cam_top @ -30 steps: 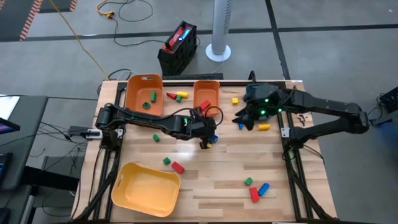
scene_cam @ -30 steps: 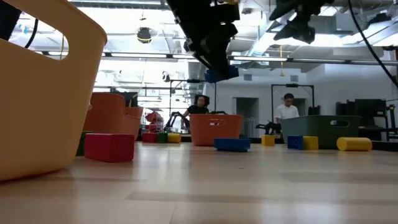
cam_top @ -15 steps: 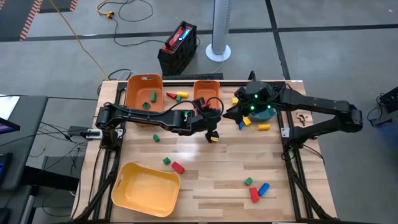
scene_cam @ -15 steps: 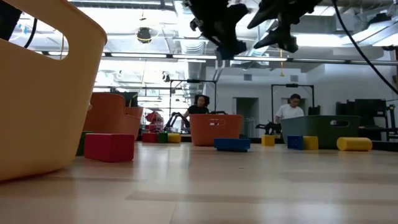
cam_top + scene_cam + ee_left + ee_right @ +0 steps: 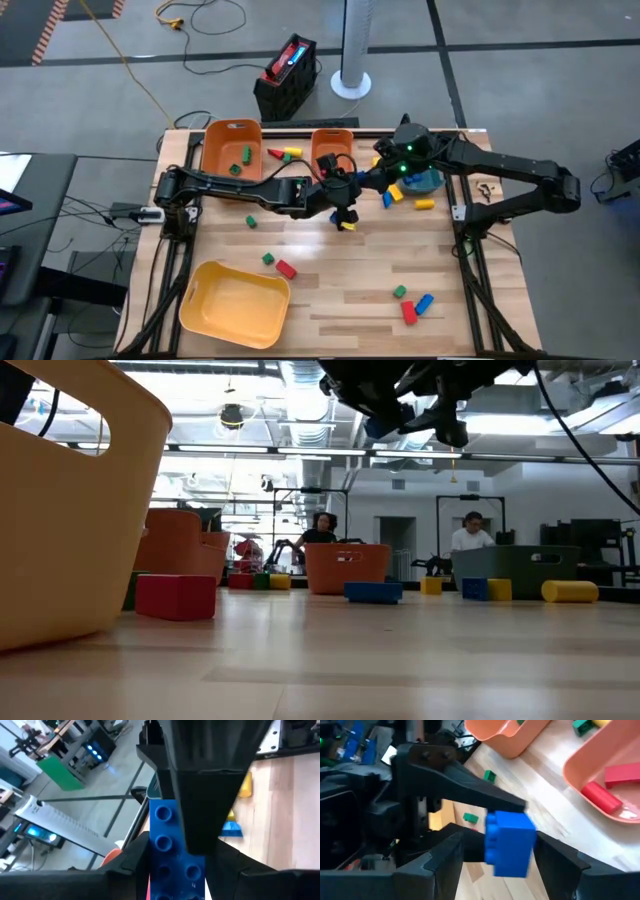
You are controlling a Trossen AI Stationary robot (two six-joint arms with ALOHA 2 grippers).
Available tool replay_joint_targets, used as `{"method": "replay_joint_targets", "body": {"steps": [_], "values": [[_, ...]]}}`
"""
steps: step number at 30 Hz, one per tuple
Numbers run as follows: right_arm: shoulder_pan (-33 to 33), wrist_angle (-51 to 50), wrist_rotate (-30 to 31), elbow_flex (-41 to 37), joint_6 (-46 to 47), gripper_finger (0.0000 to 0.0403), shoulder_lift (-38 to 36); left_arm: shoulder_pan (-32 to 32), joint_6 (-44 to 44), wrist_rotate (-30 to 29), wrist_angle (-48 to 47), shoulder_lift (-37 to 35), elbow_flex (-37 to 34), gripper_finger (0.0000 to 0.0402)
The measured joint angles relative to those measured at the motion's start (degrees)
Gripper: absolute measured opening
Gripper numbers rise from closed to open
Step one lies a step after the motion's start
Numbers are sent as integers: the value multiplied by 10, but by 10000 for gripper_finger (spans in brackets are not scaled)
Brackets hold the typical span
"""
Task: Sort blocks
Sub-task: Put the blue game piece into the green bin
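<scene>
The blue block (image 5: 512, 842) hangs in the air over the middle of the table (image 5: 330, 290), a little toward 12 o'clock, pinched between the pressed-in jaws of the left gripper (image 5: 345, 195). From 3 o'clock the right gripper (image 5: 499, 851) has its jaws spread, 1 finger on each side of the block; whether either finger (image 5: 445, 860) touches it I cannot tell. This looks like a hand-over between the 2 arms.

To do it well, the right gripper should centre on the free half of the block, away from the left fingers, and close on 2 flat side faces instead of the studded top, which would seat poorly. The left jaws should open only once the right grip is firm, then back off toward 9 o'clock without brushing the block. The brick is small, so a skewed pinch could twist it loose. The teal bin (image 5: 428, 185) lies just beyond, at 3 o'clock, a likely destination.
</scene>
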Motion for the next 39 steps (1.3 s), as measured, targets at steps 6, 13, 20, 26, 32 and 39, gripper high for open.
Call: {"method": "replay_joint_targets", "body": {"steps": [6,13,20,26,32,39], "values": [[-6,0,-5,0,0,234,0,-2,23,21,25,0,0,132],[-8,3,-9,0,-14,138,0,-2,50,24,56,0,0,132],[-12,-7,-12,0,-30,88,0,1,9,23,40,0,0,183],[-28,-42,-28,0,-38,88,0,2,-49,2,32,-1,4,272],[-55,-108,-40,0,-65,89,-9,4,-134,-15,-101,-1,43,299],[-127,-219,-19,0,-130,90,-39,12,-278,-23,-280,-1,70,301]]}}
